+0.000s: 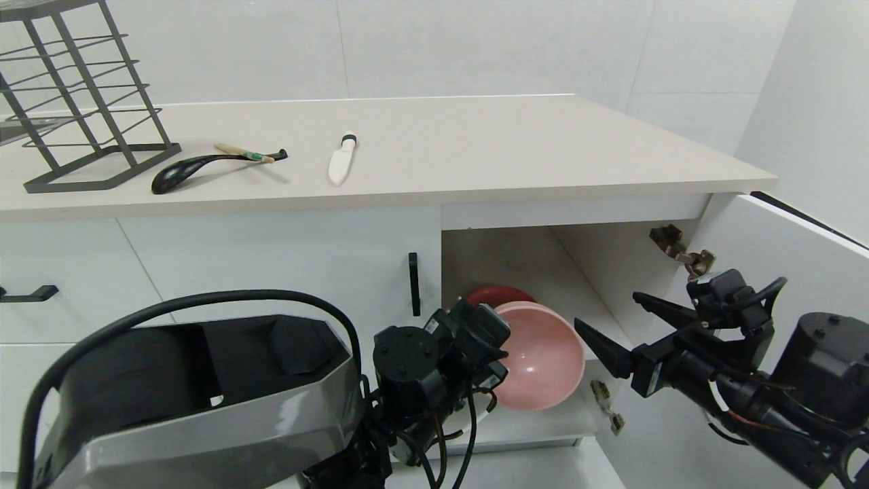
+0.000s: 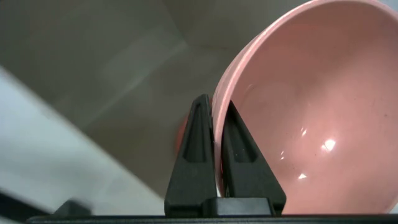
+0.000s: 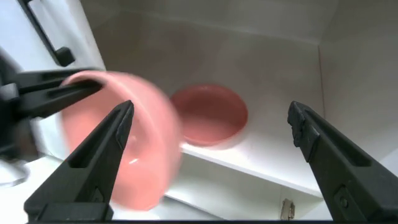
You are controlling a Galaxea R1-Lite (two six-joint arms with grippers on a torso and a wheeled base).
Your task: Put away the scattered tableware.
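**Pink bowl** (image 1: 543, 356): tipped up on its edge with the hollow facing out toward you. It is held at the near mouth of the open cabinet (image 1: 611, 258), above the front of the shelf (image 1: 536, 424).

**Left gripper** (image 2: 214, 106): pinches the pink bowl's rim on its left side, one finger inside the wall and one outside. The bowl hangs from this grip; the views do not show whether it rests on the shelf.

**Red bowl** (image 1: 495, 294): sits flat on the shelf, farther in and slightly left of the pink one. You cannot tell whether the two touch.

**Right gripper** (image 1: 606, 309): just right of the pink bowl and apart from it, jaws spread wide and holding nothing.

**Cabinet door** (image 1: 781, 272): swung open on the far right.

**Step in hand**, as you may judge it: stowing the pink bowl.

**Next move** calls for:
- carrying the bowl right, to the open right gripper;
- handing it over to that gripper;
- opening the left fingers as the right gripper closes on it.

Watch the rim against the cabinet's left edge.

**Counter** (image 1: 509, 149), above:
- black spoon (image 1: 180, 173) with chopsticks (image 1: 244, 153) lying across its handle;
- white knife (image 1: 341, 161) to their right;
- wire rack (image 1: 81, 102) at the far left.

These you have yet to put away.
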